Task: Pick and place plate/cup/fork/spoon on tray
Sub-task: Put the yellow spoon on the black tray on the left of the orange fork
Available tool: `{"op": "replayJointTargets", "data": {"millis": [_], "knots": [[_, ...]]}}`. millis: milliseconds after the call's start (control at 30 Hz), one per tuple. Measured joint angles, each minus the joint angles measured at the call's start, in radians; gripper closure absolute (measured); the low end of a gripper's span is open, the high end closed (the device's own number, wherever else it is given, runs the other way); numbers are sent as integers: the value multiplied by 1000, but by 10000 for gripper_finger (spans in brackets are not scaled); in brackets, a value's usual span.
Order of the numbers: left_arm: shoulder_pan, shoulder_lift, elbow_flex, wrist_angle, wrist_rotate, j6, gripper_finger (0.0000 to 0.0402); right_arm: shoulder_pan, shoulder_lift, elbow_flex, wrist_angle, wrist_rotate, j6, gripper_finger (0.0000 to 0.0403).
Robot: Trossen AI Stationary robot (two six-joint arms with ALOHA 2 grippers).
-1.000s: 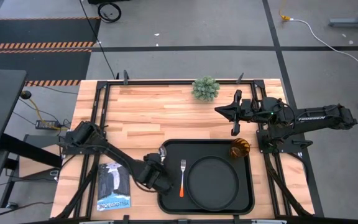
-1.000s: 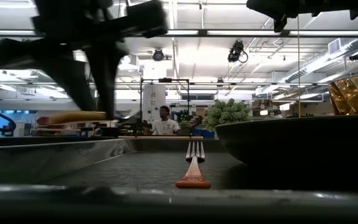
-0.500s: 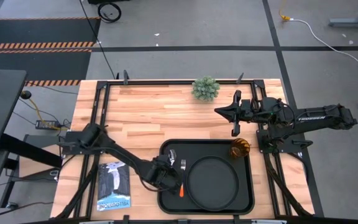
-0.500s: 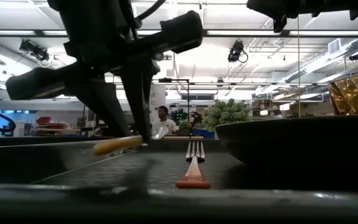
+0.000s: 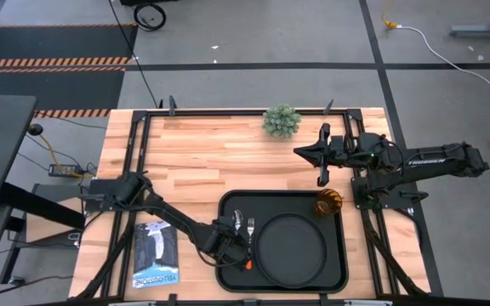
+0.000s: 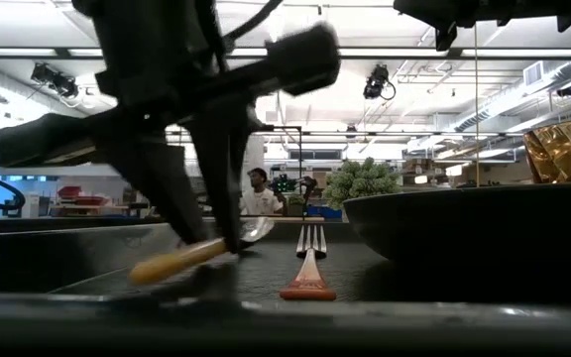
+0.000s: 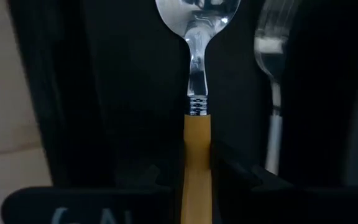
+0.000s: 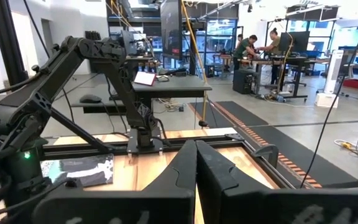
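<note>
The black tray (image 5: 228,201) holds the round black plate (image 5: 292,246), the amber cup (image 5: 328,202) at its far right corner, and the fork (image 5: 250,231) left of the plate. My left gripper (image 5: 231,240) is over the tray's left part, shut on the spoon (image 5: 237,220). The spoon lies just left of the fork, its silver bowl toward the far edge. In the low view the spoon (image 6: 191,255) slants low over the tray floor beside the fork (image 6: 308,266). My right gripper (image 5: 321,155) is shut and empty above the far right of the table. My left gripper pinches the spoon's yellow handle (image 7: 196,146) between its two fingers (image 7: 232,177), a little behind the silver neck. The fingers (image 6: 211,203) come from above, pointing down, across the handle. The spoon is tilted: bowl (image 6: 256,230) higher, handle's free end (image 6: 147,271) low by the tray floor.
A green bushy plant (image 5: 281,121) stands at the table's far edge. A dark printed packet (image 5: 156,253) lies on the wood left of the tray. People work at benches in the room behind (image 8: 250,46).
My left gripper has gone toward the table's right edge, over the tray's left rim, and down toward the tray floor, still shut on the spoon. The spoon has gone from level and high to tilted, its handle end dropping close to the tray floor beside the fork.
</note>
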Motion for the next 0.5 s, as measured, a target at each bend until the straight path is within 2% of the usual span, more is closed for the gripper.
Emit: {"op": "replayJointTargets", "data": {"millis": [267,500], "knots": [[0,5,0,-1,13,11,327,0,0,0,-7,0,2,396],[0,5,0,-9,13,27,281,0,0,0,-20,0,2,396]]}}
